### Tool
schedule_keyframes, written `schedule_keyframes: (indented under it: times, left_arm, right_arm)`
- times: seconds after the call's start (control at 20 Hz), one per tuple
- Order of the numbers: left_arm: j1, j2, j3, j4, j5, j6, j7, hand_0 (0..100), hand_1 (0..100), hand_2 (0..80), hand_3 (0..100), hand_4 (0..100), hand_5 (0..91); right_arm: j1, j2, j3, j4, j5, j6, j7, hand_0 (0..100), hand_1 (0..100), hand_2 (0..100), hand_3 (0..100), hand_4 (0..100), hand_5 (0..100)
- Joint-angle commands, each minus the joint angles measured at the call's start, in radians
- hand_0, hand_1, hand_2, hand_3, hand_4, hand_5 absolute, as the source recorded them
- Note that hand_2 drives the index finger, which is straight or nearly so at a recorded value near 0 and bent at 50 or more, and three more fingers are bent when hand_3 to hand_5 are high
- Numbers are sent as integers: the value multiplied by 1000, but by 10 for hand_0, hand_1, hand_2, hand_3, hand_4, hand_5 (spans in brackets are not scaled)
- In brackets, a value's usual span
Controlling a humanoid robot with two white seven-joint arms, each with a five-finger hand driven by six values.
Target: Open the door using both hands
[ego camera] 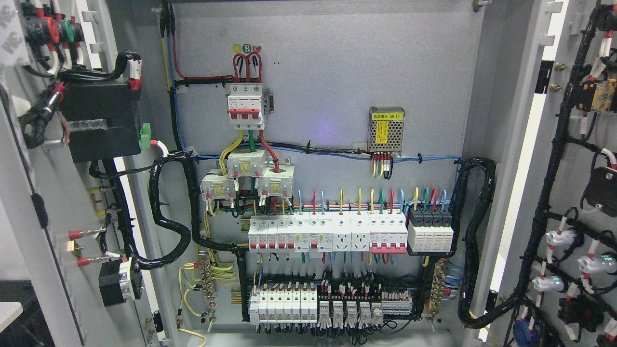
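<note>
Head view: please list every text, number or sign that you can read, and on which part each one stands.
"B": round green sticker above the main breaker.
"(B1)", after small Chinese characters: yellow label on the mesh power supply.
Print on the breaker rows: too small to read.

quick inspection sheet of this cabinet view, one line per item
surface: grey back panel, bare in its upper part
job's things: left door and right door both swung open
clutter: nothing seen
grippers: neither hand in view
cables: black harness loops from the left door to the panel; black conduit runs down the right side
surroundings: main breaker, power supply, breaker row, relay row
</note>
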Motion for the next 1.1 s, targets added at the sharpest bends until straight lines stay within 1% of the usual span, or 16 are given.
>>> schedule_keyframes:
  times: [0.0, 0.05, 0.15, 0.25, 0.45, 0.6, 0.65, 0.8, 0.95, 1.05]
  left_arm:
    - [-19, -89, 13, -138, -31, -128, 3, 0, 0, 0, 0, 0, 0]
    - [-19, -120, 30, -146, -31, -130, 3, 0, 0, 0, 0, 0, 0]
    - [-17, -122, 47, -164, -31, -131, 3, 0, 0, 0, 0, 0, 0]
    - [-19, -122, 50, -169, -29, -141, 3, 0, 0, 0, 0, 0, 0]
    - [-20, -125, 50, -216, -27, -208, 3, 0, 0, 0, 0, 0, 0]
    - [-19, -125, 50, -267, -15, -225, 4, 0, 0, 0, 0, 0, 0]
    - [-19, -123, 50, -284, -9, -227, 4, 0, 0, 0, 0, 0, 0]
    - [-19, -125, 51, -327, 11, -234, 7, 0, 0, 0, 0, 0, 0]
    - [-20, -125, 56, -342, 19, -311, 12, 0, 0, 0, 0, 0, 0]
    - [-22, -125, 65, -351, 31, -352, 13, 0, 0, 0, 0, 0, 0]
  right_arm:
    - [-20, -4, -66, -4, -41, -73, 1, 382, 0, 0, 0, 0, 0]
    - [-21, -5, -75, -2, -46, -70, 1, 382, 0, 0, 0, 0, 0]
    - [-26, -9, -90, 3, -46, -41, 1, 382, 0, 0, 0, 0, 0]
    - [-38, -16, -93, 7, -46, -24, 2, 382, 0, 0, 0, 0, 0]
    - [-38, -53, -98, 7, -44, -15, 2, 382, 0, 0, 0, 0, 0]
    - [-43, -78, -101, 7, -46, 2, 2, 382, 0, 0, 0, 0, 0]
    - [-47, -82, -101, 7, -44, 10, 2, 382, 0, 0, 0, 0, 0]
    - [-60, -82, -101, 7, -46, 34, 2, 382, 0, 0, 0, 0, 0]
    - [-61, -84, -101, 10, -46, 51, 2, 382, 0, 0, 0, 0, 0]
    - [-67, -96, -104, 16, -47, 51, 2, 382, 0, 0, 0, 0, 0]
